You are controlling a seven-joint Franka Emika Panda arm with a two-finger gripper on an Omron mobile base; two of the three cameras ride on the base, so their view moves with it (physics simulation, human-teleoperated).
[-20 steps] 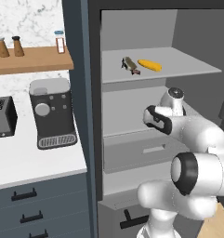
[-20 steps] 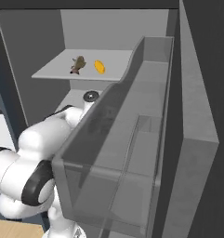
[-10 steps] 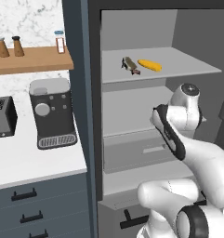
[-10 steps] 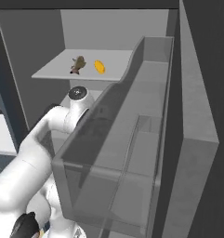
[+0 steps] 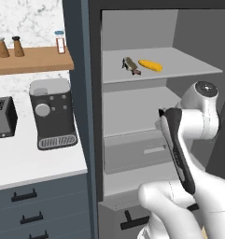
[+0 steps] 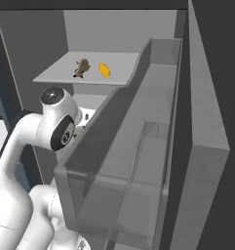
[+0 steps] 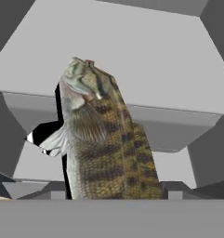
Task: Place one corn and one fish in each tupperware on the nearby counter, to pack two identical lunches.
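A brown-grey speckled fish (image 7: 104, 139) stands head-up right in front of the hand camera, and my gripper (image 7: 113, 193) is shut on its lower body. The hand sits in front of the open cabinet's middle shelves, below the white wrist (image 5: 205, 91). A second fish (image 5: 131, 65) and a yellow corn (image 5: 150, 65) lie side by side on the upper shelf, the fish (image 6: 81, 68) left of the corn (image 6: 105, 70). The white counter (image 5: 34, 163) lies to the left. The tupperware is out of view.
The tall cabinet has grey shelves (image 5: 179, 70) and a drawer front (image 5: 137, 151). Its open door carries a clear bin (image 6: 133, 161) close to the arm's right. A coffee machine (image 5: 53, 114) and toaster (image 5: 2, 116) stand on the counter under a wooden shelf (image 5: 30, 60).
The arm has swung: its wrist shifted right and slightly up, away from the shelves, and the forearm now stands steeper. The fish and corn on the upper shelf have not moved.
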